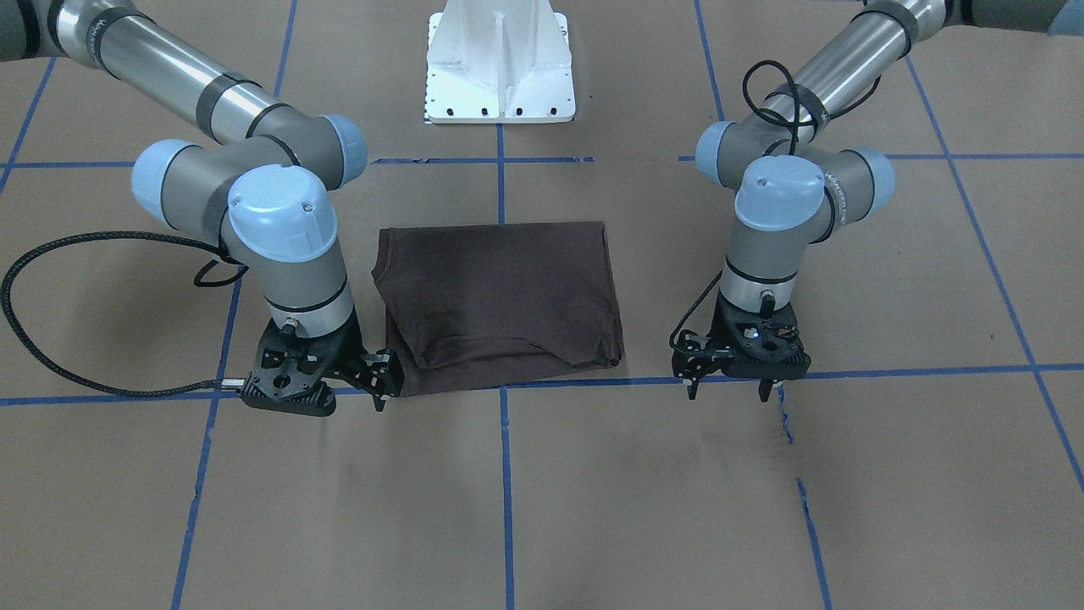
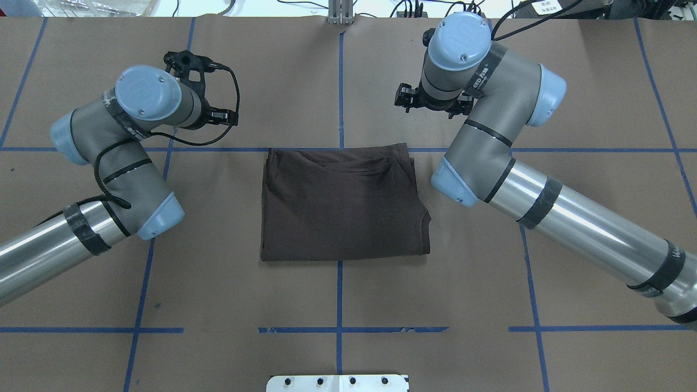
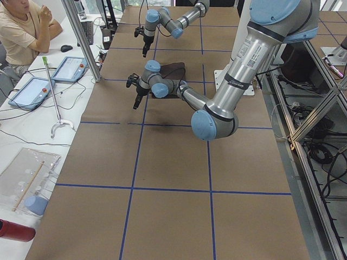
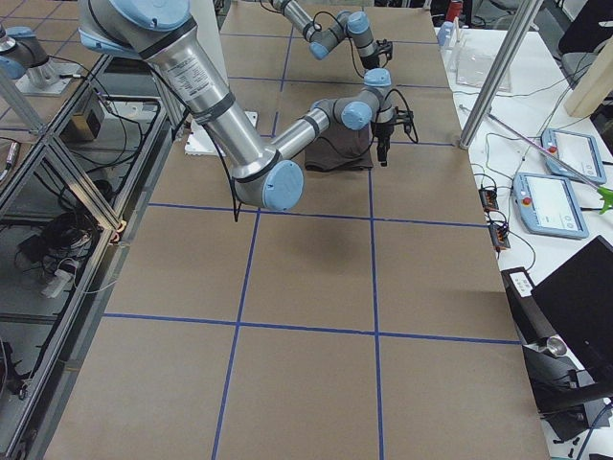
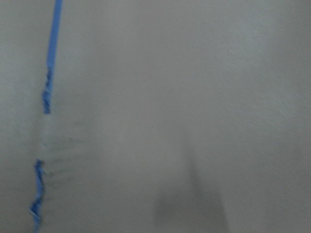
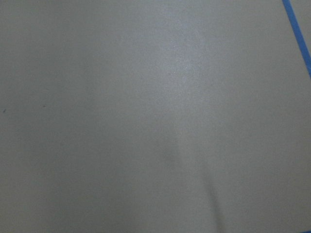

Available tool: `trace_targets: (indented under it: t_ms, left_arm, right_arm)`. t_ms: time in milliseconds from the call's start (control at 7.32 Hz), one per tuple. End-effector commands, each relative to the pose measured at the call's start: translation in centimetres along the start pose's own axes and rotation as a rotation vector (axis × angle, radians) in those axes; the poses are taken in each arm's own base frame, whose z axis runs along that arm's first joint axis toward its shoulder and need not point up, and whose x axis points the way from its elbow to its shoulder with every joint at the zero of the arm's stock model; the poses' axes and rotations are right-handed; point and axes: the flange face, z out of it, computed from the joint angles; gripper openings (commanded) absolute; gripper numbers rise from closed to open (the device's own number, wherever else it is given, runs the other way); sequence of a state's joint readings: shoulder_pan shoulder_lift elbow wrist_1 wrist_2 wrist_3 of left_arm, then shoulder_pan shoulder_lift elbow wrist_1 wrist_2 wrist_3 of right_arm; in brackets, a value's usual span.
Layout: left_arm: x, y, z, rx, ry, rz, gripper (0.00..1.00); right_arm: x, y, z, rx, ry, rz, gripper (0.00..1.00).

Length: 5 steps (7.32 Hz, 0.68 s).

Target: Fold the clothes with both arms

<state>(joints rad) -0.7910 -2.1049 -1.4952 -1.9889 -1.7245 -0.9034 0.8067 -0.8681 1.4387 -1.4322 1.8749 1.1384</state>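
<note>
Both flank the T-shirt (image 1: 500, 296) without holding it: left gripper (image 1: 728, 391) fingers spread, right gripper (image 1: 383, 394) unclear

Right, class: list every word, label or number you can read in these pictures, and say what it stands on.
Left-arm lettering: too blurred to read.
Right-arm lettering: too blurred to read.
Left-arm sticker: too small to read.
T-shirt: no text shows.

T-shirt (image 1: 500, 296) flat mid-table, right hand (image 1: 383, 393) beside its corner, left hand (image 1: 728, 391) apart, pedestal (image 1: 500, 68) behind
</note>
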Motion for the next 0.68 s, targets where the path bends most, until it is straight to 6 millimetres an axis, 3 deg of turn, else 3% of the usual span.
trace_targets:
  t_ms: [0,137,273,410,547]
  left_arm:
    - [-5.8,0.8,-7.9,-0.018,0.099,0.099,1.00]
    - [-10.7,3.1,-11.9,-0.040,0.122,0.152,1.00]
    - [-17.0,4.6,-15.5,-0.050,0.125,0.231,1.00]
    - [-25.1,5.5,-18.1,-0.074,0.112,0.311,1.00]
    - [-31.8,5.8,-20.2,-0.105,0.084,0.297,1.00]
  right_arm:
    - [11.6,-2.9,-5.6,-0.057,-0.042,-0.115,1.00]
    - [18.0,-3.7,-9.2,-0.083,-0.012,-0.184,1.00]
    - [24.3,-4.4,-11.9,-0.094,0.039,-0.261,1.00]
    - [30.2,-4.8,-13.6,-0.139,0.054,-0.307,1.00]
    - [36.5,-4.9,-14.3,-0.175,0.028,-0.341,1.00]
